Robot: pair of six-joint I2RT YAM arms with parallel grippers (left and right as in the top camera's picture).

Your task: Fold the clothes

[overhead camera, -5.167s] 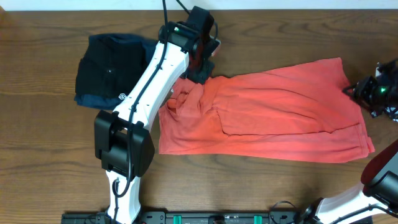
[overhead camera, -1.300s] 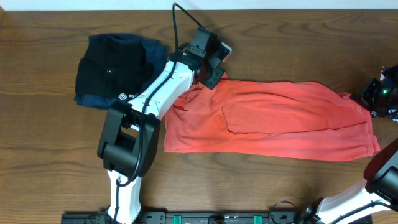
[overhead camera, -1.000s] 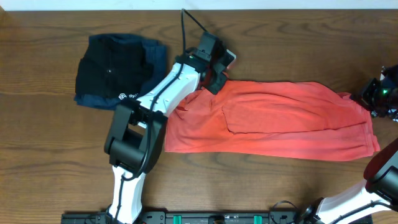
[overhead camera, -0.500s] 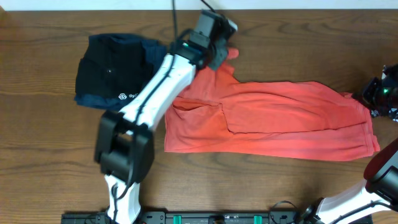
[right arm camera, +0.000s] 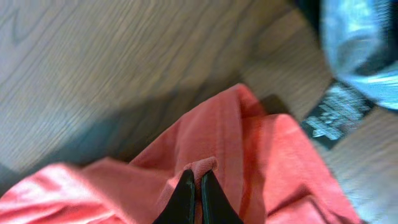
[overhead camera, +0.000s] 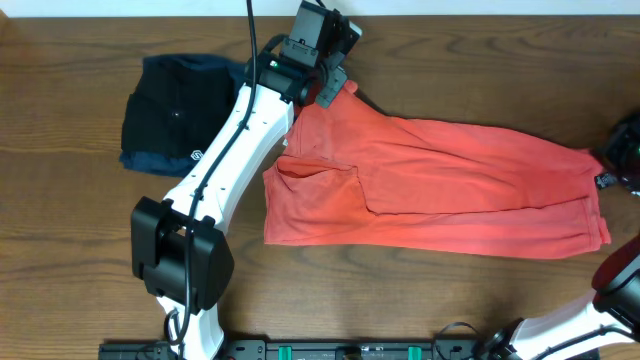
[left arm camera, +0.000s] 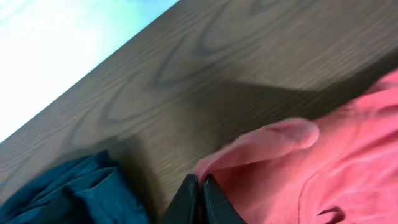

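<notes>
A coral-red garment (overhead camera: 430, 185) lies spread across the table's middle and right. My left gripper (overhead camera: 328, 92) is shut on its top-left corner near the table's back edge; the left wrist view shows the closed fingers (left arm camera: 199, 186) pinching the red cloth (left arm camera: 323, 168). My right gripper (overhead camera: 612, 165) is at the far right edge, shut on the garment's right corner; the right wrist view shows its fingers (right arm camera: 196, 183) pinching a red fold (right arm camera: 205, 165).
A folded dark navy garment (overhead camera: 185, 110) lies at the back left, just left of my left arm; it also shows in the left wrist view (left arm camera: 68, 193). Bare wood lies in front of the red garment. A grey object and a black tag (right arm camera: 339, 109) show in the right wrist view.
My left gripper has pulled the red garment's top-left corner back toward the table's far edge, stretching the cloth out. The right gripper has shifted slightly right with its corner.
</notes>
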